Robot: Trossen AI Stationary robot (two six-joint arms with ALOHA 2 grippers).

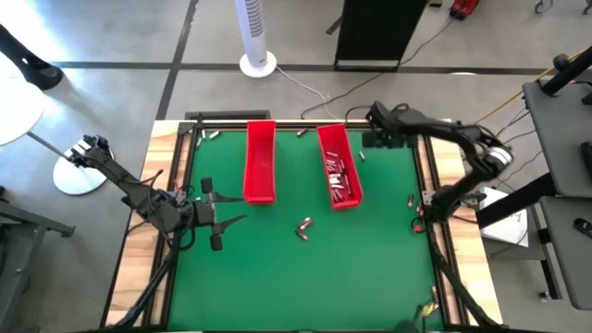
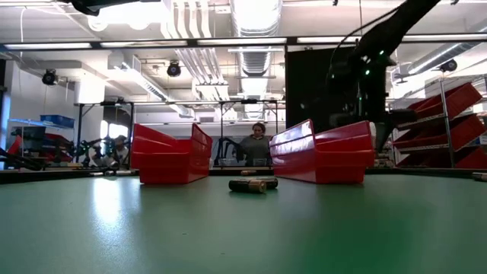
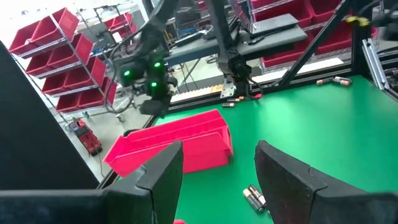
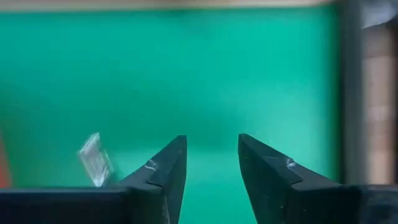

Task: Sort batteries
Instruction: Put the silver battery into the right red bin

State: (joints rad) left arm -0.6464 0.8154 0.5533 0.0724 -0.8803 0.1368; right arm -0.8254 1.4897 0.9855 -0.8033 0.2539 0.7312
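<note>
Two long red trays stand at the far half of the green mat. The right tray (image 1: 339, 166) holds several batteries (image 1: 337, 176); the left tray (image 1: 260, 162) shows none. Three batteries (image 1: 303, 227) (image 2: 253, 184) lie on the mat in front of the trays. My right gripper (image 1: 373, 120) (image 4: 211, 162) hangs open beyond the right tray's far right corner, pointing steeply down, with nothing between its fingers. A small silvery battery (image 4: 94, 160) shows blurred beside it over the mat. My left gripper (image 1: 233, 209) (image 3: 217, 168) waits open above the mat's left side.
Single batteries lie scattered on the mat: near the right frame (image 1: 412, 199), by the far edge (image 1: 301, 132) and at the far left corner (image 1: 211, 136). A raised frame (image 1: 427, 176) borders the mat. A person (image 2: 257, 144) stands in the room behind the table.
</note>
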